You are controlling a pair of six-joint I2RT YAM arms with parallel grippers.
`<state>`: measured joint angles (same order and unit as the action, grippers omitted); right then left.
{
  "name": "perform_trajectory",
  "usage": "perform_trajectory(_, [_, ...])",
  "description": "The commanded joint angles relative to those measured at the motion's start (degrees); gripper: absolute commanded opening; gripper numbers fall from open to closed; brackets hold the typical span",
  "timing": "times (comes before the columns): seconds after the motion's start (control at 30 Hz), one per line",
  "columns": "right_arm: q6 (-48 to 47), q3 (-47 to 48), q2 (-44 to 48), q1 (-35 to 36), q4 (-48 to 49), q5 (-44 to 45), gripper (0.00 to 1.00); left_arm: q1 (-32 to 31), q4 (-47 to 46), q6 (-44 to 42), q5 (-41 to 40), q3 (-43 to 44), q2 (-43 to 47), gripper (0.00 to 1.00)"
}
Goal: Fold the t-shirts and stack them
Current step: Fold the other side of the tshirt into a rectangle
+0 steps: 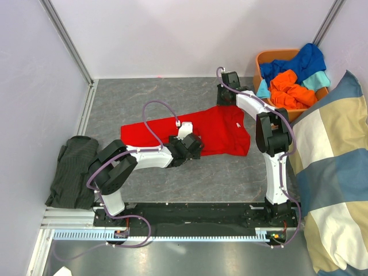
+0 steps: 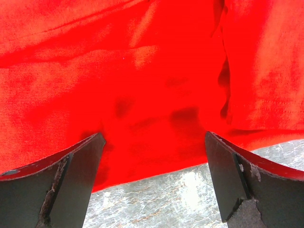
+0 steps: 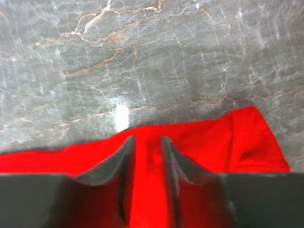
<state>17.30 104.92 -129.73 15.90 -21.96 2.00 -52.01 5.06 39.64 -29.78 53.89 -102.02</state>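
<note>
Grey marbled bench (image 1: 172, 184). Red shirt (image 1: 213, 129) spread flat mid-bench: soft, light, limp; likely best pinched at hem or corners. Left fingers (image 2: 61, 185) wide apart over near hem. Right fingers (image 3: 111, 166) narrowly apart at far edge, cloth between; grip cannot tell. Collar end partly hidden under right arm (image 1: 270, 132).
</note>
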Motion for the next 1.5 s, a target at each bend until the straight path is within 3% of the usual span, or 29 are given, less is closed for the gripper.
perform_trajectory(0.0, [-0.4,2.2,-0.1,-0.5,-0.1,1.0,0.58,0.2,12.1,4.2,3.3,-3.7,-4.7,0.97])
perform_trajectory(0.1, [-0.2,0.2,2.4,-0.8,0.2,2.8,0.71,0.2,12.2,4.0,3.1,-3.8,-4.4,0.97])
perform_trajectory(0.17, [0.0,-2.1,5.3,-1.0,0.7,3.3,0.74,0.2,12.3,3.9,3.0,-3.8,-4.2,0.97])
perform_trajectory(0.53, [0.9,-17.5,21.4,-1.0,2.1,6.5,0.78,0.2,12.3,3.3,3.1,-3.6,-3.2,0.97])
perform_trajectory(0.77, [7.0,-36.4,32.7,-1.0,4.5,5.2,0.79,0.2,12.5,2.7,3.2,-4.1,-1.7,0.97])
perform_trajectory(0.97, [9.0,-46.8,40.2,-0.3,6.7,3.6,0.79,-0.1,12.4,3.9,3.5,-7.1,0.2,0.97])
perform_trajectory(1.3, [8.9,-48.2,39.3,0.1,11.7,0.2,0.8,-1.3,12.7,5.3,3.9,-7.4,0.3,0.97])
perform_trajectory(1.47, [9.3,-43.2,34.9,0.4,11.8,-1.8,0.8,-2.0,13.9,5.6,3.1,-6.7,2.3,1.0])
